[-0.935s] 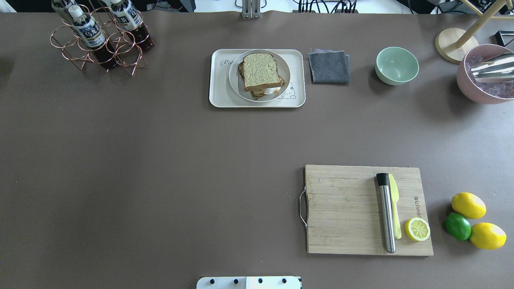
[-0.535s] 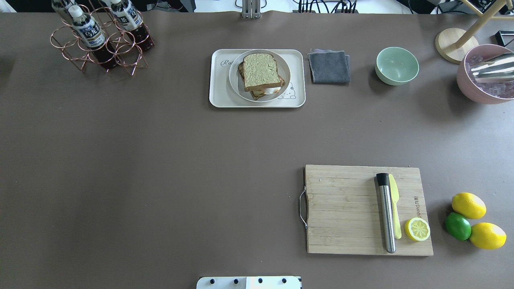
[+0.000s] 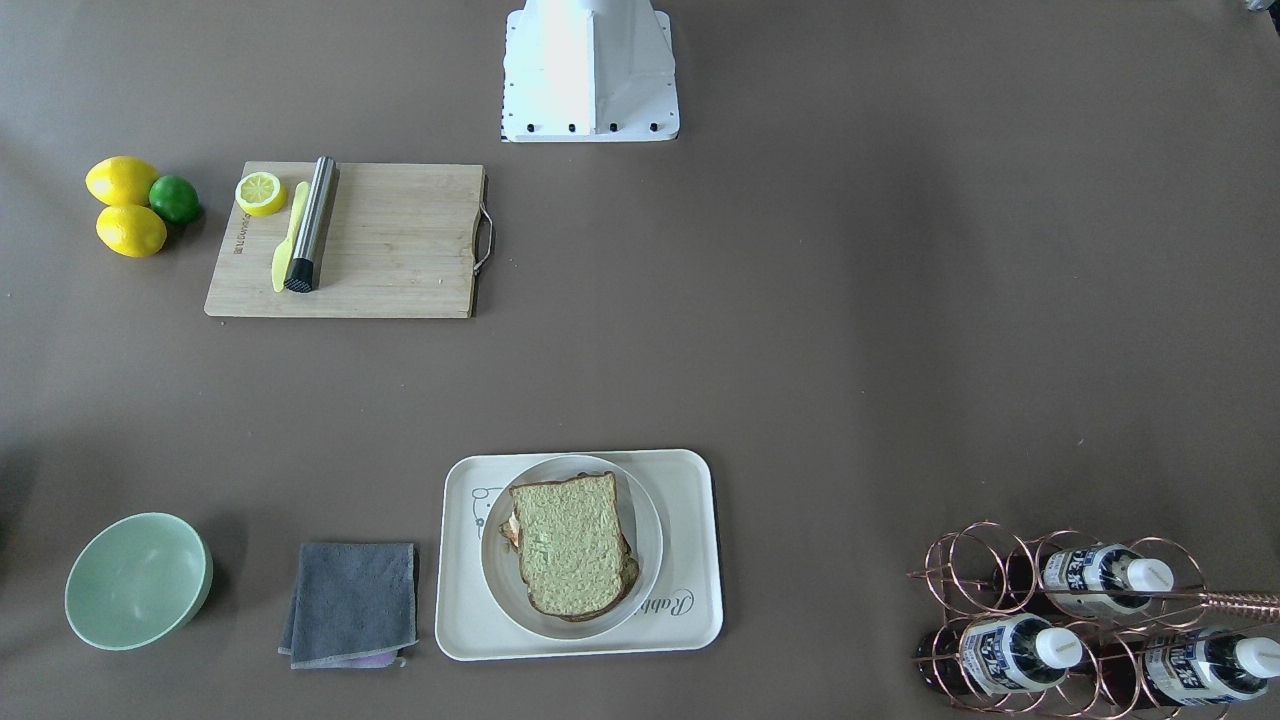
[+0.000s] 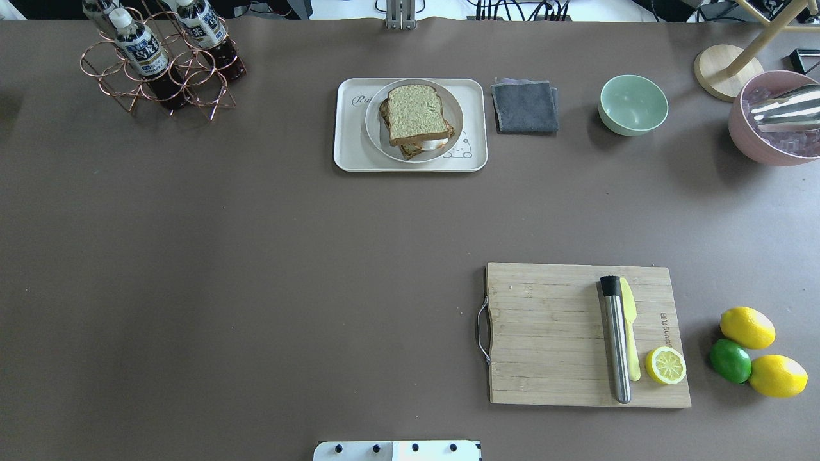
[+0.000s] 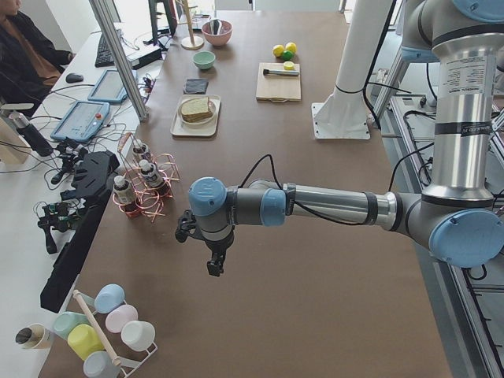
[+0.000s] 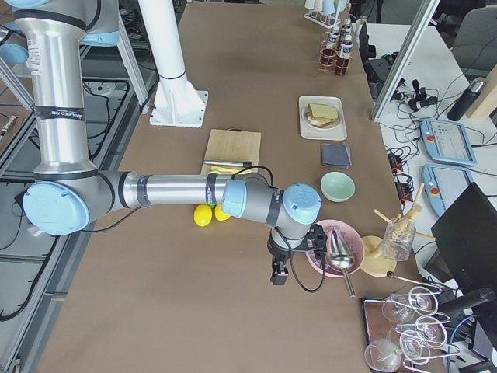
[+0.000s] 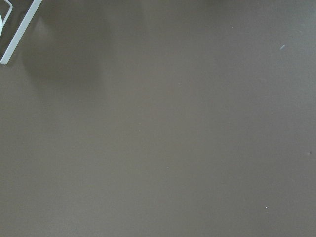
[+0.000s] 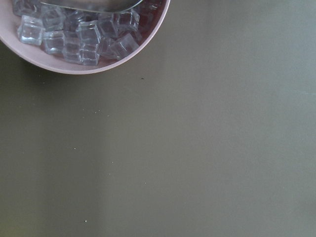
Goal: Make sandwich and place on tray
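Left gripper [image 5: 213,266], caught only by the exterior left camera, hung pointing down over the bare brown bench [image 5: 315,315] at the end of the near arm [image 5: 323,206], close to a copper wire rack [image 5: 146,193] of bottles. Whether its jaws were apart or together could not be told from that angle. Far down the bench, the sandwich [image 5: 197,109] sat on the cream tray [image 5: 193,131], and a person [image 5: 24,47] sat at a side desk on the left.

From the exterior right camera, the right gripper [image 6: 278,273] also pointed down, just beside a pink bowl [image 6: 349,231] of ice with a metal scoop [image 6: 339,250] in it. Its jaws could not be judged either.

In the front-facing view, the sandwich lay on a round white plate [image 3: 648,540], which stood on the tray at the near edge, the top slice slightly askew over the lower one. A grey cloth [image 3: 352,600] lay just left of the tray, with a green bowl [image 3: 138,580] farther left. At far left, a wooden cutting board [image 3: 400,240] carried a steel tube [image 3: 312,220], a yellow knife [image 3: 287,240] and a half lemon [image 3: 260,193]. Two lemons [image 3: 122,180] and a lime [image 3: 174,199] lay beside it.

Overhead, the tray sat at far centre, well apart from the cutting board at near right, and a sliver of white egg showed at the sandwich's near right corner.

The left wrist camera showed bare bench and a pale edge at upper left, too little to identify. The right wrist camera showed the pink bowl's rim and ice cubes at upper left.
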